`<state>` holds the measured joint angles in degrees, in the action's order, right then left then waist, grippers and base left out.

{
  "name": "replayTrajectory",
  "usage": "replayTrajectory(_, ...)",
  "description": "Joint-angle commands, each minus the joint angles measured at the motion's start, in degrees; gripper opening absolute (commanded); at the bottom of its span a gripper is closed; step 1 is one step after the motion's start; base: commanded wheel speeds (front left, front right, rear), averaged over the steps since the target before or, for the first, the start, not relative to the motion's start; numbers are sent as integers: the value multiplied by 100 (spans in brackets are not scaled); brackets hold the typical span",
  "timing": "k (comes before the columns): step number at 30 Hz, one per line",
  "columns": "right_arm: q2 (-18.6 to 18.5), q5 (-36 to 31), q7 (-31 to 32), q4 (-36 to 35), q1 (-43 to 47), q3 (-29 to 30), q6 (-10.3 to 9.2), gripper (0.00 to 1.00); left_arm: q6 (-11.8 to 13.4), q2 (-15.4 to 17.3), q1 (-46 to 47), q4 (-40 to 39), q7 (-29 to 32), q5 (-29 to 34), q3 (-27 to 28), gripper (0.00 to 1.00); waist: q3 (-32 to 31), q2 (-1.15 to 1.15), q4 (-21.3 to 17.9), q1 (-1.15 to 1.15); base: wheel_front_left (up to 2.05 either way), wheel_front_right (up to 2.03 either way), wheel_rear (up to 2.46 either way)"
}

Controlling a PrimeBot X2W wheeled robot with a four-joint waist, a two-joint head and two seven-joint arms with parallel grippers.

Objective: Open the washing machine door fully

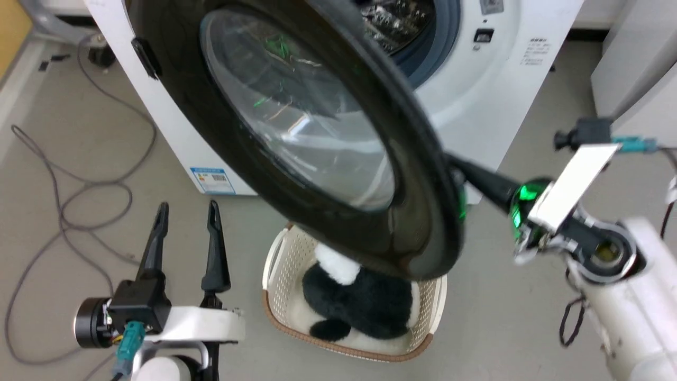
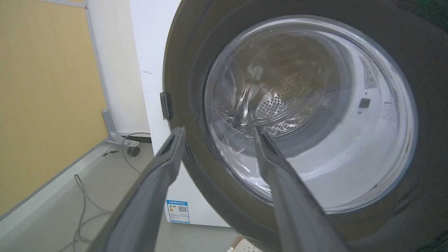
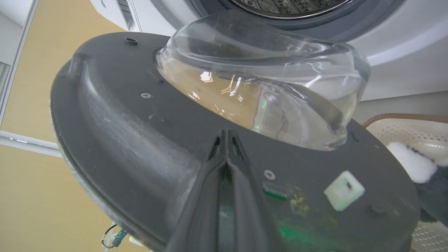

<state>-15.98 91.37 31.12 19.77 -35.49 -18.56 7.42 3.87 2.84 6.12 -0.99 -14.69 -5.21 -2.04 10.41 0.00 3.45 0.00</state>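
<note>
The washing machine door (image 1: 418,201), a glossy black disc with a clear glass bowl, stands swung well away from the white washing machine (image 1: 476,106), baring the steel drum (image 1: 396,21). My right gripper (image 1: 456,163) is shut, and its joined tips rest against the door's right edge. In the right wrist view the shut gripper (image 3: 225,133) presses on the door's grey inner face (image 3: 122,122) just below the bulging glass bowl (image 3: 262,87). My left gripper (image 1: 188,206) hangs open at the lower left, apart from the door. In its own view the left gripper (image 2: 218,130) points at the door's outer side (image 2: 182,70).
A cream basket (image 1: 275,296) with a black-and-white plush toy (image 1: 359,301) sits on the floor under the open door. Grey cables (image 1: 69,201) loop over the floor at the left. A white cabinet (image 1: 634,69) stands at the right, and a yellow wall (image 2: 45,87) lies left of the machine.
</note>
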Motion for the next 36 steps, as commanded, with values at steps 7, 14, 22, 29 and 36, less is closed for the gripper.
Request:
replayTrajectory(7, 245, 16, 45, -570, 928, -283, 7, 0, -31, 4, -288, 165, -30, 79, -8, 100, -352, 0, -13, 0, 0, 0, 0)
replayTrajectory(14, 468, -1, 82, -929, 1566, -575, 7, 0, -37, 4, -483, 289, -30, 90, -31, 100, -628, 0, 16, 0, 0, 0, 0)
replayTrajectory(22, 766, -66, 22, -1343, 2101, -884, 7, 0, -23, 4, -658, 366, -30, 97, -39, 100, -813, 0, 23, 0, 0, 0, 0)
replayTrajectory(29, 814, -289, -325, -1669, 2347, -879, 7, 0, -32, 4, -773, 398, -30, 105, -9, 100, -921, 0, -2, 0, 0, 0, 0)
replayTrajectory(36, 653, -1213, -2246, -2223, 2496, -271, 7, 0, -40, 4, -835, 432, -30, 86, 28, 100, -996, 0, -23, 0, 0, 0, 0)
